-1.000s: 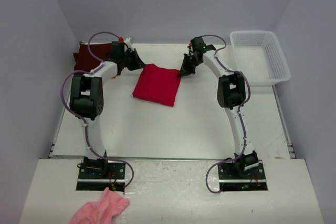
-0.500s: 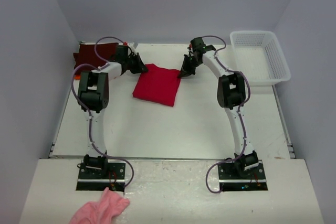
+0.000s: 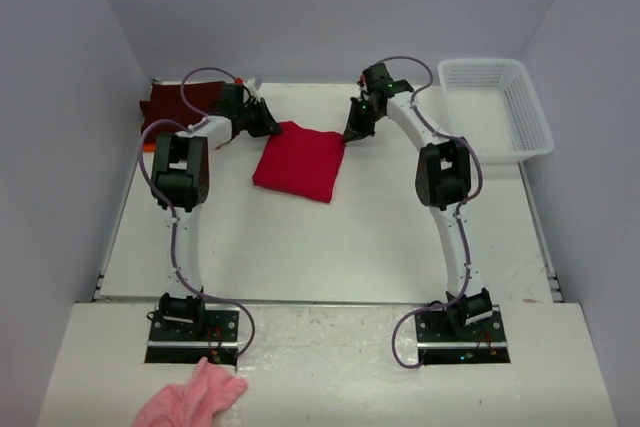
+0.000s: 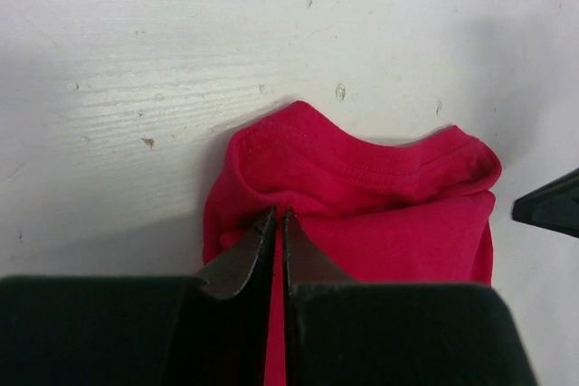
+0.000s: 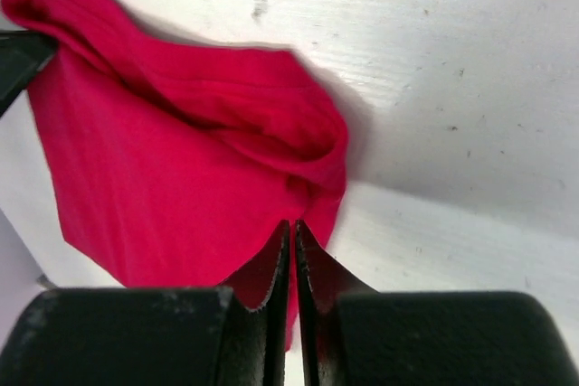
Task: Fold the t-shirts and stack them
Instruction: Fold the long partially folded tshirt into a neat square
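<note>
The bright red t-shirt (image 3: 300, 162) lies folded into a rough square on the white table (image 3: 330, 247). My left gripper (image 3: 268, 126) is at its far left corner, my right gripper (image 3: 350, 132) at its far right corner. In the left wrist view the left gripper (image 4: 278, 216) is shut, its tips at a bunched fold of the red t-shirt (image 4: 389, 223). In the right wrist view the right gripper (image 5: 291, 223) is shut just over a puckered edge of the red t-shirt (image 5: 163, 178). The dark maroon t-shirt (image 3: 165, 105) lies at the back left corner. No orange t-shirt shows clearly.
A white mesh basket (image 3: 497, 107) stands at the back right. A small pink fluffy cloth (image 3: 190, 397) lies on the near ledge by the left arm's base. Grey walls close in the table on three sides.
My left gripper has moved down at the red shirt's far left corner. My right gripper has shifted slightly at the far right corner. The shirt has not moved.
</note>
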Motion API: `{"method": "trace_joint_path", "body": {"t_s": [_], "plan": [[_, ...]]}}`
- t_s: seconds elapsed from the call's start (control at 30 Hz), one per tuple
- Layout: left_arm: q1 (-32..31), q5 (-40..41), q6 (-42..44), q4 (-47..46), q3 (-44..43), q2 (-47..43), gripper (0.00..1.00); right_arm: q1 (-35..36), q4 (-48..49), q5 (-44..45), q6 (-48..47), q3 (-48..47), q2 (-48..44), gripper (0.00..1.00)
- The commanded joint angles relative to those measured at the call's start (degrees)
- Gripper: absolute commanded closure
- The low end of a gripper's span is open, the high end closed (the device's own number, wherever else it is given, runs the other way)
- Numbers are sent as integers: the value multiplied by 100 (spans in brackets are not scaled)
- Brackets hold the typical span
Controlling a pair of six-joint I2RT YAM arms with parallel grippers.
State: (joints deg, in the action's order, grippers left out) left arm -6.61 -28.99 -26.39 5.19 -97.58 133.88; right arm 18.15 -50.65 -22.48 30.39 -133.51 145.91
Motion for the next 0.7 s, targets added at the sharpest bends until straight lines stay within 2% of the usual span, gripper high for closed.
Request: {"method": "trace_joint_path", "body": {"t_s": [0.0, 0.17, 0.33, 0.47, 0.67], "plan": [[72, -63, 196, -142, 81, -415, 93, 145, -76, 498, -480, -131, -1063, 93], [72, 8, 240, -79, 248, -705, 93, 425, -182, 798, -798, 395, -1836, 92], [72, -1, 249, -89, 468, -768, 93, 969, 152, 614, -825, 1632, -2250, 99], [72, -19, 187, -193, 634, -741, 94, 1261, 363, 534, -666, 1978, -2032, 100], [72, -203, 73, -343, 705, -618, 94, 1375, 531, 464, -411, 1689, -1399, 100]]}}
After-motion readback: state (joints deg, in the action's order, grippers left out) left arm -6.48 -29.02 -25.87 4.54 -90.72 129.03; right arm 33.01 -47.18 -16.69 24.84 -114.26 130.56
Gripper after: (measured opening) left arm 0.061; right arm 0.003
